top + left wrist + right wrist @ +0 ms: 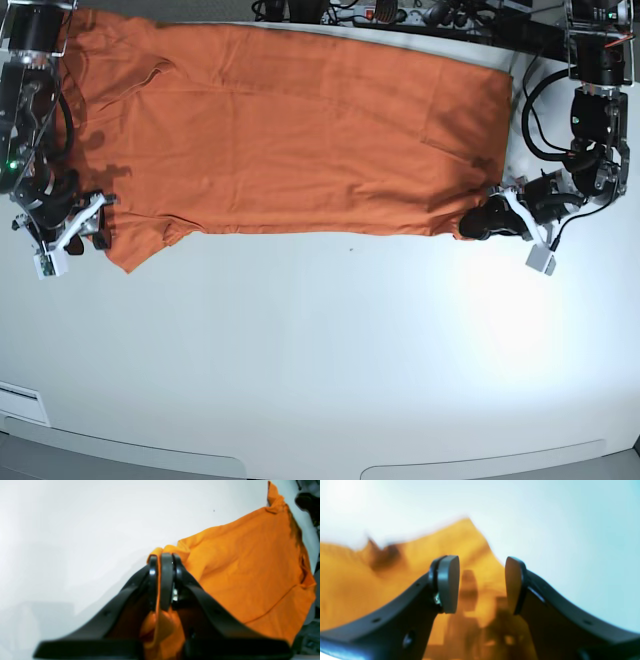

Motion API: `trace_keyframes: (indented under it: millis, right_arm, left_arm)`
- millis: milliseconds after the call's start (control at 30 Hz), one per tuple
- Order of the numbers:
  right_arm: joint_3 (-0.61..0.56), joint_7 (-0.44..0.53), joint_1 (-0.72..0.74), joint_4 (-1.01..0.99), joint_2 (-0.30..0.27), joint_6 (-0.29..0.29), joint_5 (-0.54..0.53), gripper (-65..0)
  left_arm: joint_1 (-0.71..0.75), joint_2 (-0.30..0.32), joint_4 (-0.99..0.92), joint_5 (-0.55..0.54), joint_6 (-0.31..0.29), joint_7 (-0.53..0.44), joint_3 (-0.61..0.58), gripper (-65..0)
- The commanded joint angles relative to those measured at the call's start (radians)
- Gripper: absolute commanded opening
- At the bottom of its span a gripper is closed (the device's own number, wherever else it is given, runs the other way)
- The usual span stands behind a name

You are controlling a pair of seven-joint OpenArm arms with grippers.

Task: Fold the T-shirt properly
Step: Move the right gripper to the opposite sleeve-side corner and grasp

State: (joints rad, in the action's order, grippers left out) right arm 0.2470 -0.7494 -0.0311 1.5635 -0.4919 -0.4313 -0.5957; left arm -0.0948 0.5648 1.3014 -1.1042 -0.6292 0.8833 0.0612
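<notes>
While the shirt (300, 130) lies spread lengthwise along the far side of the worktop (320, 350), both arms sit at its two near corners, so this looks like the grasp stage before the first fold. Left end effector (163, 562) is pinched narrow on a bunched corner of orange cloth; fabric shows between the pads and trails back under the wrist, with the rest of the shirt spreading away to its right. Right end effector (481, 582) is wide, nothing between the pads (448, 582), with the opposite corner of the shirt just beyond and below the tips. That view is blurred, so contact with cloth can't be confirmed.

Judgement: one corner secured, the other not yet. The next move calls for the right end effector to drop onto its corner and clamp, then both to lift evenly and carry the near edge over toward the far edge, keeping tension matched so the thin fabric doesn't sag or wrinkle.
</notes>
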Motion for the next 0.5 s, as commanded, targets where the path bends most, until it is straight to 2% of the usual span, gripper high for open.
trace_keyframes:
  millis: [0,267,367,467]
  right_arm:
    - [0.008,-0.006,0.055,-0.036,-0.021,-0.016,-0.034,-33.3]
    - [0.008,-0.126,0.373,-0.536,-0.024,-0.13,-0.193,-33.3]
    - [0.008,-0.184,0.449,-0.711,-0.024,-0.186,-0.282,-33.3]
    - [0.001,-0.285,0.48,-0.81,-0.024,-0.244,-0.401,-33.3]
  left_arm:
    - [-0.012,0.017,0.015,-0.023,-0.007,-0.014,0.01,-65.0]
    - [0.006,0.017,0.015,-0.023,-0.007,-0.014,0.01,-65.0]
    - [0.006,0.017,0.015,-0.023,-0.007,-0.014,0.01,-65.0]
    - [0.006,0.017,0.015,-0.024,-0.007,-0.014,0.01,-65.0]
